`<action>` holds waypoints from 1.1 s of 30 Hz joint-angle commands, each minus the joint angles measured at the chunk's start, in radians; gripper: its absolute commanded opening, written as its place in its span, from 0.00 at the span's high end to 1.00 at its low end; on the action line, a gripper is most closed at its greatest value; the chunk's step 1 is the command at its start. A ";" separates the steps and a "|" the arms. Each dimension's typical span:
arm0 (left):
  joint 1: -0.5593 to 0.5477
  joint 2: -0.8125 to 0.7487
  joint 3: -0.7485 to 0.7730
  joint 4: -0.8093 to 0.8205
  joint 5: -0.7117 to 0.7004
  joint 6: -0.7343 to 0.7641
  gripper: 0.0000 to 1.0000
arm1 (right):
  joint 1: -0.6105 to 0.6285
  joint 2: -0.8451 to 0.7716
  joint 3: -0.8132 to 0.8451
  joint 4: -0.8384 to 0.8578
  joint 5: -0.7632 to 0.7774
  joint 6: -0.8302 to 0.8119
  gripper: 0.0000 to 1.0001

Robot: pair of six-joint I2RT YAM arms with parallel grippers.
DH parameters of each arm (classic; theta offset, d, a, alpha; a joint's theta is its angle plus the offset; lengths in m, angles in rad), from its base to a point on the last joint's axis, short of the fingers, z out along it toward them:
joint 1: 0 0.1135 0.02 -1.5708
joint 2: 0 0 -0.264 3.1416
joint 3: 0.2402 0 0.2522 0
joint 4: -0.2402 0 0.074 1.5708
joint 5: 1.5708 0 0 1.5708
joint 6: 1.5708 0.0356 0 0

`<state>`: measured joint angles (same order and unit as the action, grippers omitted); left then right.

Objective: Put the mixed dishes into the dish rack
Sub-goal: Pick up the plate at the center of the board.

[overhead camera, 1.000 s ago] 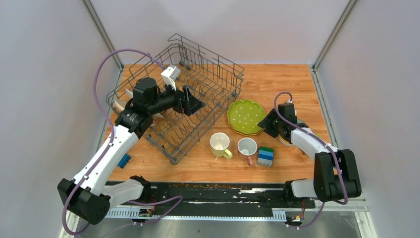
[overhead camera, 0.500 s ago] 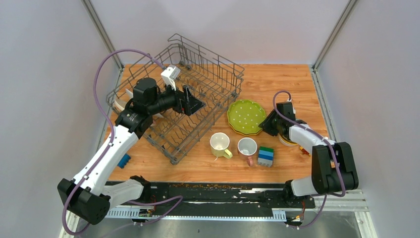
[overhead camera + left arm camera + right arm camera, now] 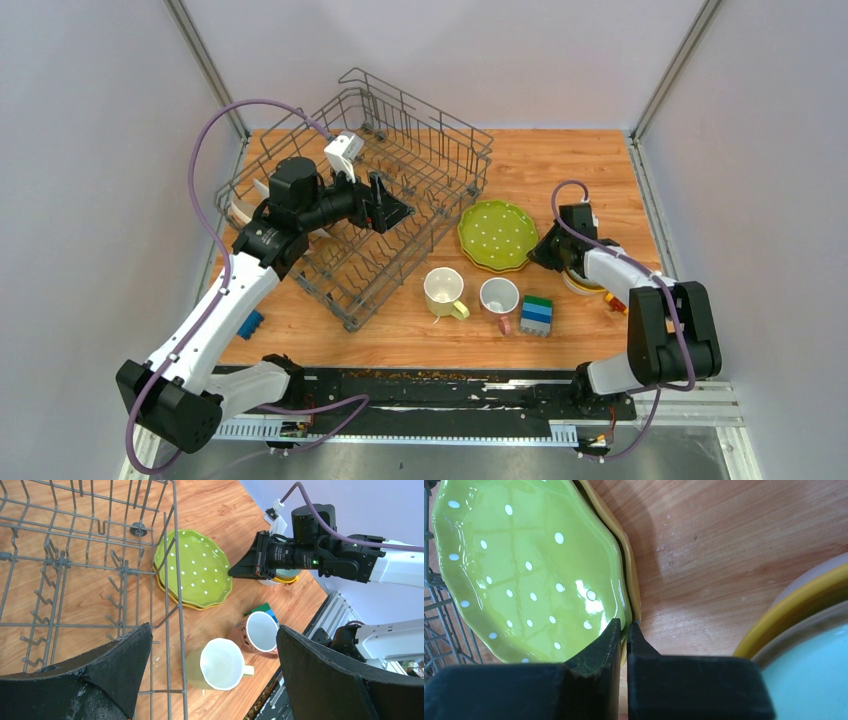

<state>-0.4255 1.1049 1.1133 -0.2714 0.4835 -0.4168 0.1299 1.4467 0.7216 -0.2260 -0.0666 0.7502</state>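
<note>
The grey wire dish rack (image 3: 400,190) stands at the back left and fills the left part of the left wrist view (image 3: 75,555). My left gripper (image 3: 390,212) hovers open and empty over it (image 3: 214,629). A green dotted scalloped plate (image 3: 495,235) (image 3: 524,565) lies on a yellow scalloped plate (image 3: 631,580). My right gripper (image 3: 541,250) (image 3: 626,624) is shut on their right rim. A pale yellow mug (image 3: 442,291) (image 3: 220,663) and a white pink-handled mug (image 3: 499,297) (image 3: 262,631) stand in front. A pale green bowl (image 3: 809,665) sits in a yellow-orange bowl (image 3: 585,282) under my right wrist.
Stacked green-blue toy blocks (image 3: 537,314) stand right of the mugs. More plates (image 3: 240,212) stand in the left part of the rack, partly hidden by my left arm. A small blue object (image 3: 250,324) lies at the front left, and a small orange-red item (image 3: 613,300) is by the bowls.
My right gripper has closed on the plates' right rim. My left arm has not moved.
</note>
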 commanded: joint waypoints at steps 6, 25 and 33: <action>-0.004 0.006 0.013 0.002 -0.008 0.009 0.00 | 0.005 -0.120 0.008 -0.023 0.064 -0.049 1.00; -0.003 0.023 0.010 -0.005 -0.014 0.006 0.00 | 0.001 -0.070 0.013 -0.073 0.115 -0.045 0.97; -0.003 0.025 0.012 -0.007 -0.018 0.005 0.00 | 0.003 -0.073 0.012 -0.066 0.104 -0.041 0.86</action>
<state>-0.4255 1.1282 1.1133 -0.2737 0.4644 -0.4164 0.1280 1.3594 0.7174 -0.2852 0.0509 0.7261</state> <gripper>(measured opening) 0.998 0.122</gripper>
